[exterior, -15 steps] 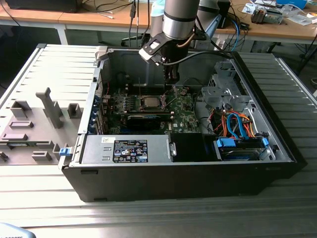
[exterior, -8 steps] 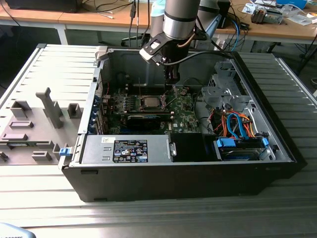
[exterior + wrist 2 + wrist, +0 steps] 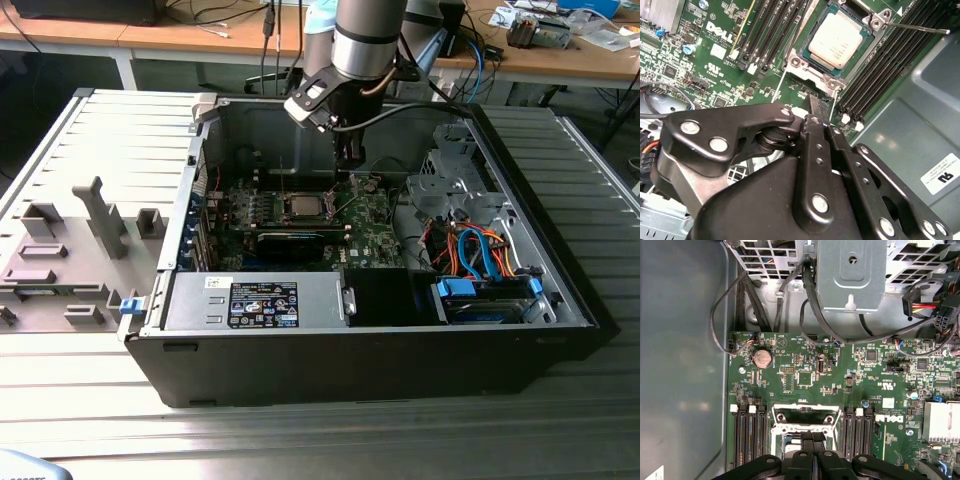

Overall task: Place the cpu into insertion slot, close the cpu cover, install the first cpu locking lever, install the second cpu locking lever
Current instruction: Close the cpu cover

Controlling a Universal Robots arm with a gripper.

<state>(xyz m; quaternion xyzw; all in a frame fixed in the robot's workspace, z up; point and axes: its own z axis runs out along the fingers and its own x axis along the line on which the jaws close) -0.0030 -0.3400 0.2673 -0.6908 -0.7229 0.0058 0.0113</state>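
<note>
The cpu (image 3: pixel 840 39), a dull silver square, lies in the insertion slot (image 3: pixel 801 56) on the green motherboard (image 3: pixel 375 225). The silvery cpu cover (image 3: pixel 866 44) stands open, tilted up from its hinge. One thin wire lever (image 3: pixel 920 27) sticks out from a socket corner. A second wire lever (image 3: pixel 779 86) runs along a side next to the memory slots. My gripper (image 3: pixel 815 111) is shut with nothing between its fingers, a little off the socket's near corner. It hangs above the board inside the case in the exterior view (image 3: pixel 348 160) and over the socket's edge in the first wrist view (image 3: pixel 813 439).
Long black memory slots (image 3: pixel 765 35) flank the socket on both sides. A coin battery (image 3: pixel 762 358), a finned heatsink (image 3: pixel 941 421), a metal drive cage (image 3: pixel 852 275) and black cables (image 3: pixel 722 305) surround it. The power supply (image 3: pixel 260 300) fills the case front. A grey fixture (image 3: pixel 70 250) lies outside.
</note>
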